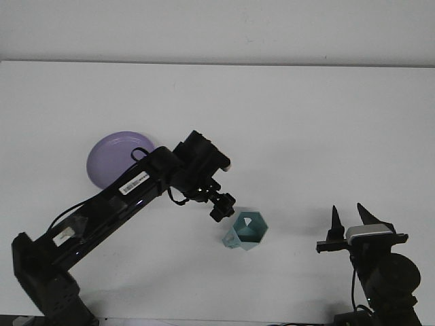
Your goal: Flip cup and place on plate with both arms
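A teal faceted cup lies on the white table, its mouth facing up toward the camera. My left gripper has reached across the table and hovers just left of and above the cup's rim; its fingers are too dark to read. A purple plate sits at the left, partly hidden behind the left arm. My right gripper stands open near the front right, well apart from the cup, with nothing between its fingers.
The long black left arm stretches diagonally from the front left corner to the cup. The table's far edge meets a pale wall at the top.
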Robot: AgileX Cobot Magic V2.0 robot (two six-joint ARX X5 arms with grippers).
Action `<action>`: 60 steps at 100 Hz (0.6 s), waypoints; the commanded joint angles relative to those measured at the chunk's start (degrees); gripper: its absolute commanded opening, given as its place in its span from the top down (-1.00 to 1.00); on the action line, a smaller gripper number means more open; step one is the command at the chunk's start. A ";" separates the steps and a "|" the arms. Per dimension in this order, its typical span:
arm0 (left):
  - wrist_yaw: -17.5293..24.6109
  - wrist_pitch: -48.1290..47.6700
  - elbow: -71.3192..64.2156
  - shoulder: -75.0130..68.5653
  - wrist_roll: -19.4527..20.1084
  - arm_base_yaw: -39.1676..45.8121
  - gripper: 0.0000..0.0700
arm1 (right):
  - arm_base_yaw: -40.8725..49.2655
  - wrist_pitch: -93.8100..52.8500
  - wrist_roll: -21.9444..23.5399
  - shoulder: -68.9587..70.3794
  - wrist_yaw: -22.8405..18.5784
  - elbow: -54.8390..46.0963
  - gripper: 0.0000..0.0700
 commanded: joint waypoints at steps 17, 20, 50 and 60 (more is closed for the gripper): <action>-2.19 -2.54 6.23 7.80 1.18 -4.11 -0.24 | 0.00 0.72 0.96 0.02 0.17 0.46 -0.06; -2.54 -2.54 6.38 8.44 1.20 -4.50 -0.24 | 0.00 0.74 0.96 0.02 0.17 0.46 -0.06; -3.67 -2.03 6.47 14.29 2.10 -7.50 -0.24 | 0.00 0.81 1.05 0.02 0.17 0.46 -0.06; -4.13 -2.54 6.47 16.31 2.10 -8.02 -0.24 | 0.00 0.81 1.05 0.02 0.17 0.46 -0.06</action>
